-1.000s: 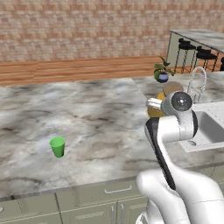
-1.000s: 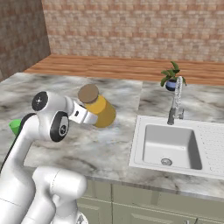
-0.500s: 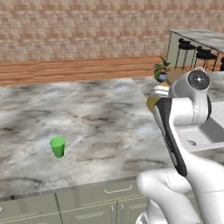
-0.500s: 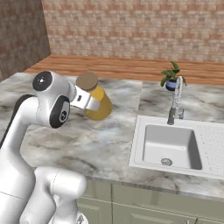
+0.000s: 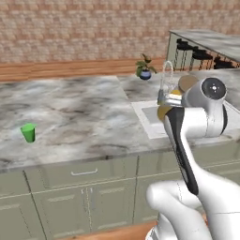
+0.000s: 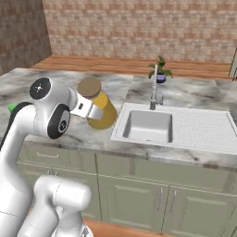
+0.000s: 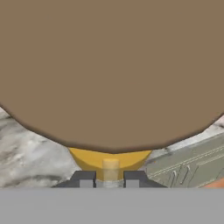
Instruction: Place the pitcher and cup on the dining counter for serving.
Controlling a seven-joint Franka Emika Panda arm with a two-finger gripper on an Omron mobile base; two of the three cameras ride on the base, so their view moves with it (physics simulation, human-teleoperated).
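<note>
The claw (image 7: 110, 178) is pinching the pitcher (image 6: 99, 107) and carrying it above the worktop (image 5: 75, 117) beside the sink (image 6: 148, 125), the base having driven rightward since the earlier frame, with the cup (image 5: 28, 132) sitting far left.

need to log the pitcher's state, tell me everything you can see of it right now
The pitcher is a yellow-orange tapered vessel, wider at the base, with a flat tan-brown top. It looks smooth and matte. The gripper is shut on a small tan handle at its side, and the pitcher is tilted, its top leaning toward the arm. In the right base view it hangs over the marbled counter, just left of the sink. It is not touching the counter.
</note>
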